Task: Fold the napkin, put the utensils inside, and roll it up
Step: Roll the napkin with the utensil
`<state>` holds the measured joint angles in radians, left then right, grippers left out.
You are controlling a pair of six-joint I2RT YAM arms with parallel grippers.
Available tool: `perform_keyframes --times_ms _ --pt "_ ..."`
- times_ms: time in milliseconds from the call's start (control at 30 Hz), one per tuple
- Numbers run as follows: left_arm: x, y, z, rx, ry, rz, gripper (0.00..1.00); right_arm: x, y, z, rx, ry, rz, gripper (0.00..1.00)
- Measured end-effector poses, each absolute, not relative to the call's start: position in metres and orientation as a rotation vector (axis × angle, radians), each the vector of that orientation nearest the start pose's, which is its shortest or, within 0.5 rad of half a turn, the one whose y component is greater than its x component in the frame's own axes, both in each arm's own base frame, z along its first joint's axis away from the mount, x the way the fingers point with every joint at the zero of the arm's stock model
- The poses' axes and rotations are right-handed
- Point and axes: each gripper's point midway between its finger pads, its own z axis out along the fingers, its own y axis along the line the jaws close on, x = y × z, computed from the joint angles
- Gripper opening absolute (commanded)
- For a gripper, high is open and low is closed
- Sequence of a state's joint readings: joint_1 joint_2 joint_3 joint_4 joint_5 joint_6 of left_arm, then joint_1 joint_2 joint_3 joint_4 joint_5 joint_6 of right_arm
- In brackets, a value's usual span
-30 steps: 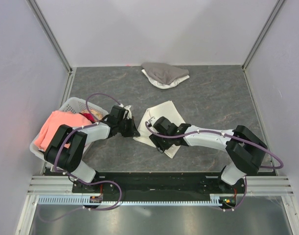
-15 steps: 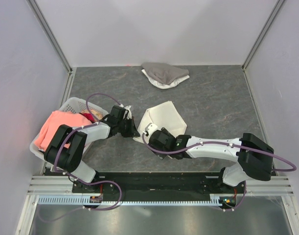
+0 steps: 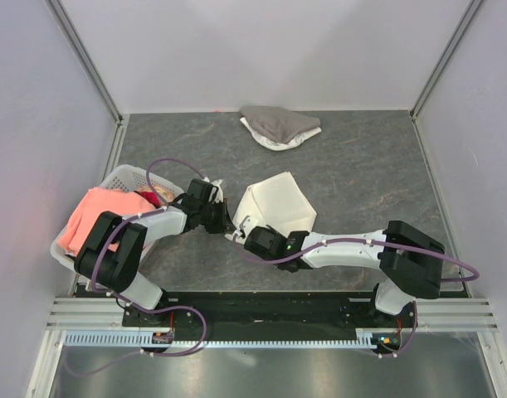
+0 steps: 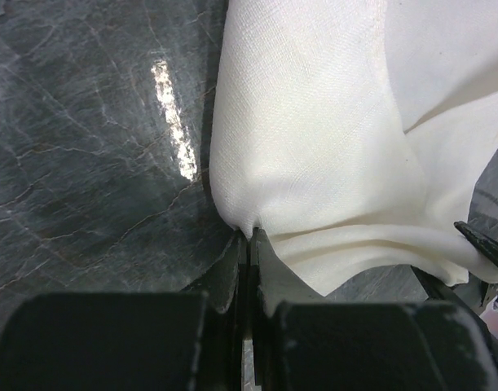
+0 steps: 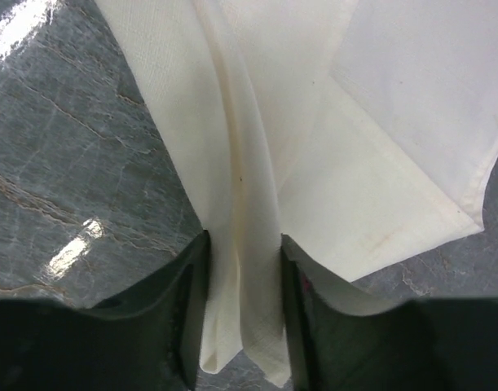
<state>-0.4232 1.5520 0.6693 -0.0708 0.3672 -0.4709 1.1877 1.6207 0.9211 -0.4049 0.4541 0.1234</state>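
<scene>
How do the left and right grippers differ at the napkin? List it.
Left gripper is shut; right gripper has its jaws apart. Left gripper pinches the napkin by its edge, at the very tip; right gripper has a thick fold running deep between its jaws. Both touch the napkin.

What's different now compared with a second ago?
The right arm's fingers turned in place at the near edge of the napkin and now straddle a fold; its near-right flap got drawn in. The left arm's fingers stayed pinched on its left edge. The cloth heap and basket did not move.
</scene>
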Motion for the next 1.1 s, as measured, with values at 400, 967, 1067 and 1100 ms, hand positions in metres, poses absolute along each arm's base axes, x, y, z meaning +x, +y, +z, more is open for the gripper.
perform_keyframes --times_ms 400,967,1067,1100 --pt "0.254 -0.203 0.018 0.090 2.651 -0.793 0.41 0.168 0.276 0.018 -1.184 2.320 0.002 0.13" --pt "0.231 -0.171 0.056 0.039 2.443 -0.717 0.74 0.167 0.296 0.020 -1.119 2.483 0.691 0.00" --pt "0.225 -0.168 0.057 0.036 2.409 -0.722 0.75 0.166 0.297 0.020 -1.096 2.504 0.814 0.00" --pt "0.225 -0.168 0.058 0.037 2.397 -0.724 0.75 0.165 0.297 0.019 -1.090 2.509 0.843 0.00"
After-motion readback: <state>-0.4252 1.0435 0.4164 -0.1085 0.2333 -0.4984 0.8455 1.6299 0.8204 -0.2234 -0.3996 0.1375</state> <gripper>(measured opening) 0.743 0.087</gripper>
